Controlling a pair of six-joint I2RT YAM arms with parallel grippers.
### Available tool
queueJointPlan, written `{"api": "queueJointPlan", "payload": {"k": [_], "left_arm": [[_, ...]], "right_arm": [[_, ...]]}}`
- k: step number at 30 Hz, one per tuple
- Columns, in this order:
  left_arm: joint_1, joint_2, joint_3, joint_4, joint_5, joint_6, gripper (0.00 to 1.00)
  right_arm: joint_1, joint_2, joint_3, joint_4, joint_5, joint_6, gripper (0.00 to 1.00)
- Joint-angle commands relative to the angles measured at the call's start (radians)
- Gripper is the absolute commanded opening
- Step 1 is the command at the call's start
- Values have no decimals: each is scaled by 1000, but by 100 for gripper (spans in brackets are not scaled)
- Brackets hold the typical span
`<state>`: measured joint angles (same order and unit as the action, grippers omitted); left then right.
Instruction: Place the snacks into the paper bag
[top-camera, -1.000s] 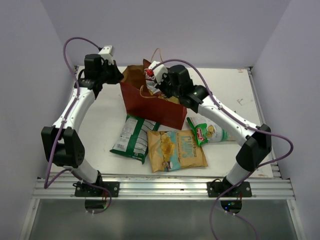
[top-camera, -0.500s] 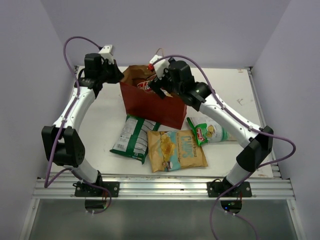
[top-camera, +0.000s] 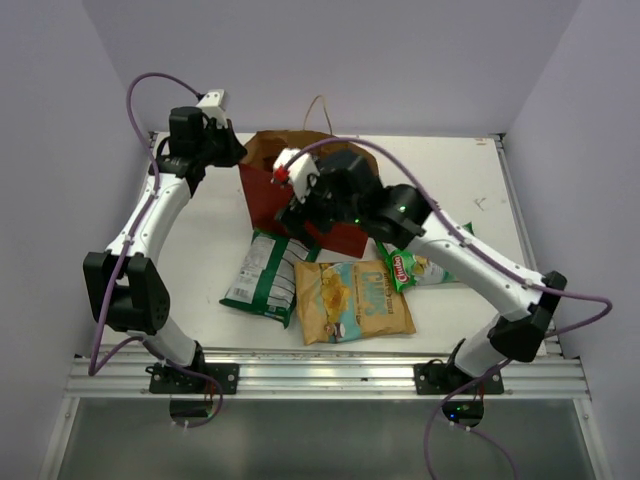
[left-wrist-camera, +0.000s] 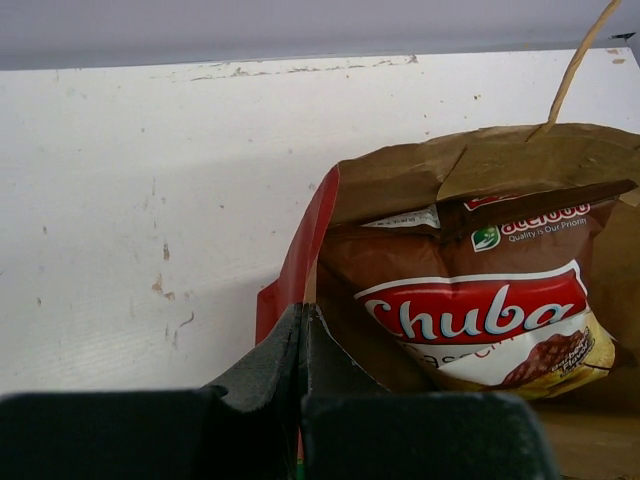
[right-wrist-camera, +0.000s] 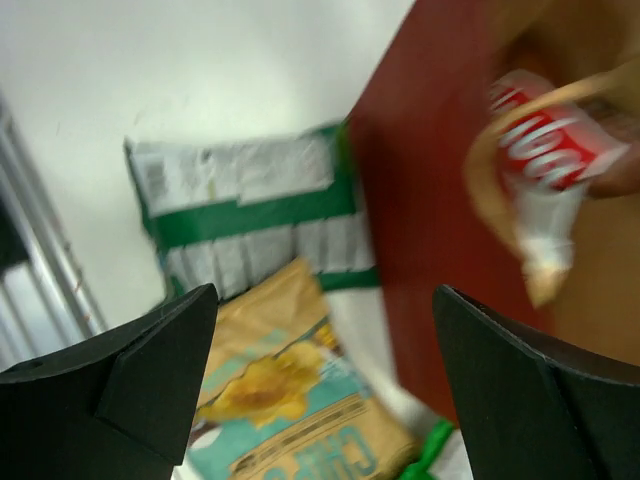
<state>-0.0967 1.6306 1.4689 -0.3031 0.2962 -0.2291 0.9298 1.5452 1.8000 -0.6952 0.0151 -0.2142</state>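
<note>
Right jaws withdrew; cassava packet (left-wrist-camera: 470, 320) inside paper bag (top-camera: 262, 200).

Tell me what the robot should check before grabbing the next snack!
1. The paper bag has its edge pinched by the left fingers and its mouth open: ok.
2. Chuba packet inside the bag: ok.
3. The right fingers are open and empty: ok.
4. The green-white packet, tan-yellow packet and red-logo packet are bagged: not ok, all lie on the table.
5. Room left in the bag: cannot tell.
</note>
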Motion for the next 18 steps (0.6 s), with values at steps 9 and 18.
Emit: {"api": "queueJointPlan", "payload": {"k": [9, 18], "left_arm": [[-1, -40, 13, 1, -51, -15, 0], [-1, -94, -30, -8, -55, -9, 0]], "right_arm": [[125, 329, -52, 51, -144, 130, 94], [156, 496, -13, 112, -149, 125, 99]]}}
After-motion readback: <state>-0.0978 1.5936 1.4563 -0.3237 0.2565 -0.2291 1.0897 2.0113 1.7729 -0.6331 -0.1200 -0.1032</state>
